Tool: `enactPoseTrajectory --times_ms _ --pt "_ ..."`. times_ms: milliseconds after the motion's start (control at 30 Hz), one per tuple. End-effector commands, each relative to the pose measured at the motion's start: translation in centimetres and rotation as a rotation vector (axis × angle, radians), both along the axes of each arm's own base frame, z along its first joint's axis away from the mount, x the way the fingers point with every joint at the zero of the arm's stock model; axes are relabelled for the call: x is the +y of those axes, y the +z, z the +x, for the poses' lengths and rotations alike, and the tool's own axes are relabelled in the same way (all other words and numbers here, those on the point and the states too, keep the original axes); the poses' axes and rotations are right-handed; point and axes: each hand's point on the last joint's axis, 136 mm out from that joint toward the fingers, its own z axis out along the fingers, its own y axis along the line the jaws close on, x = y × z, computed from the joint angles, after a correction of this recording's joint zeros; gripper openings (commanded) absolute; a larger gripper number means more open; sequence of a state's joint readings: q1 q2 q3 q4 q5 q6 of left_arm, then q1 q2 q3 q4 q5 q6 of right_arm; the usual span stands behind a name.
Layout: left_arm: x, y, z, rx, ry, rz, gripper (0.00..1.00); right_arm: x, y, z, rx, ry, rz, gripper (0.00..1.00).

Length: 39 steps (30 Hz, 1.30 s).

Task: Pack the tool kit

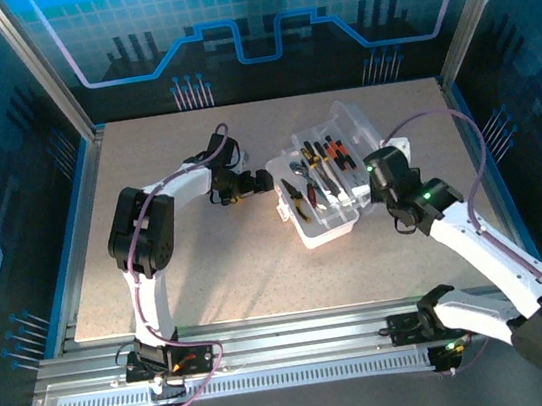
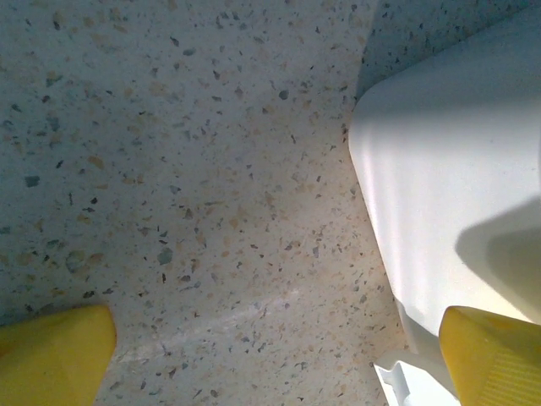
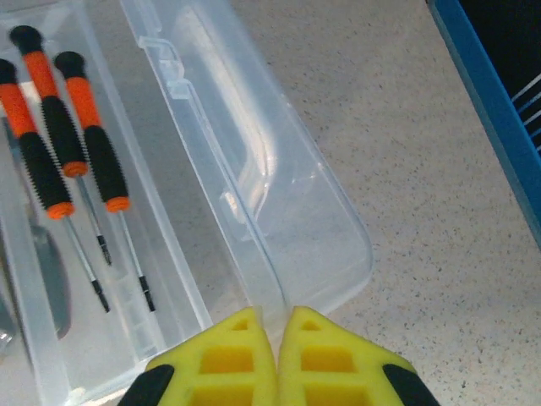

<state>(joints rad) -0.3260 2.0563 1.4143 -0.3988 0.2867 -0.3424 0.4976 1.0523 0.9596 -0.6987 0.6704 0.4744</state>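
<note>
The tool kit (image 1: 325,190) lies open right of the middle of the surface (image 1: 209,262). Its screwdrivers (image 3: 76,144) and pliers (image 1: 296,197) are in the tray, and the lid (image 3: 279,194) is laid back on the far-right side. Our right claw (image 3: 277,359) is pressed together just at the lid's near corner; we cannot tell whether it touches. Our left claw (image 2: 270,364) is spread wide beside the case's left wall, one finger close over its edge.

Closing the lid looks like what remains. We judge the light case may slide or twist if the lid is pushed with nothing bracing it. The slick lid may also slip off the closed tips, and a tool lying proud could stop it latching.
</note>
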Motion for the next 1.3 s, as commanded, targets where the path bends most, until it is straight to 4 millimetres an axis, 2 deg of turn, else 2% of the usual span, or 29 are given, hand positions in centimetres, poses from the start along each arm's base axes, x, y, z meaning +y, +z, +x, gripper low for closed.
enactPoseTrajectory --times_ms 0,300,333,400,467,500,567,667,733,800,867,1000,1100,1267 --pt "-0.9 -2.7 -0.3 0.049 -0.007 0.000 0.99 2.8 -0.1 -1.3 0.050 0.088 -0.021 0.00" --pt "0.1 -2.4 0.1 0.037 0.010 0.011 0.99 12.2 -1.0 -3.9 0.106 0.278 -0.060 0.00" --pt "0.4 -2.3 0.1 0.037 0.017 0.016 0.99 13.0 -1.0 -4.2 0.110 0.290 -0.060 0.04" --pt "1.7 -2.2 0.1 0.045 0.046 0.040 0.99 14.6 -0.3 -4.9 0.108 0.331 -0.041 0.36" --pt "3.9 -2.2 0.0 0.055 0.097 0.077 0.99 15.7 1.0 -5.5 0.102 0.362 -0.015 0.56" --pt "5.2 -2.0 0.0 0.056 0.127 0.082 0.99 16.1 1.9 -5.7 0.097 0.380 -0.003 0.63" --pt "7.0 -1.4 0.0 0.042 0.168 0.083 0.99 16.4 3.8 -6.1 0.082 0.407 0.020 0.67" --pt "8.6 -0.3 -0.3 0.025 0.188 0.109 0.99 16.2 6.0 -6.1 0.045 0.438 0.050 0.75" --pt "9.1 0.3 -0.6 0.011 0.182 0.128 0.99 15.5 6.0 -5.0 0.044 0.441 0.064 0.82" --pt "9.2 0.7 -1.3 -0.006 0.168 0.132 0.99 14.7 4.6 -2.5 0.064 0.437 0.103 0.99" --pt "8.8 1.1 -2.1 -0.037 0.128 0.128 0.99 13.9 2.9 0.6 0.069 0.430 0.164 1.00" --pt "6.7 1.7 -4.3 -0.156 -0.025 0.148 0.99 12.5 -0.4 6.8 0.103 0.433 0.252 1.00" --pt "4.5 2.7 -5.7 -0.243 -0.124 0.155 0.99 12.4 -2.4 9.8 0.150 0.469 0.333 1.00" --pt "0.4 3.1 -7.4 -0.316 -0.334 0.201 0.99 13.3 -4.6 12.4 0.225 0.538 0.447 1.00"
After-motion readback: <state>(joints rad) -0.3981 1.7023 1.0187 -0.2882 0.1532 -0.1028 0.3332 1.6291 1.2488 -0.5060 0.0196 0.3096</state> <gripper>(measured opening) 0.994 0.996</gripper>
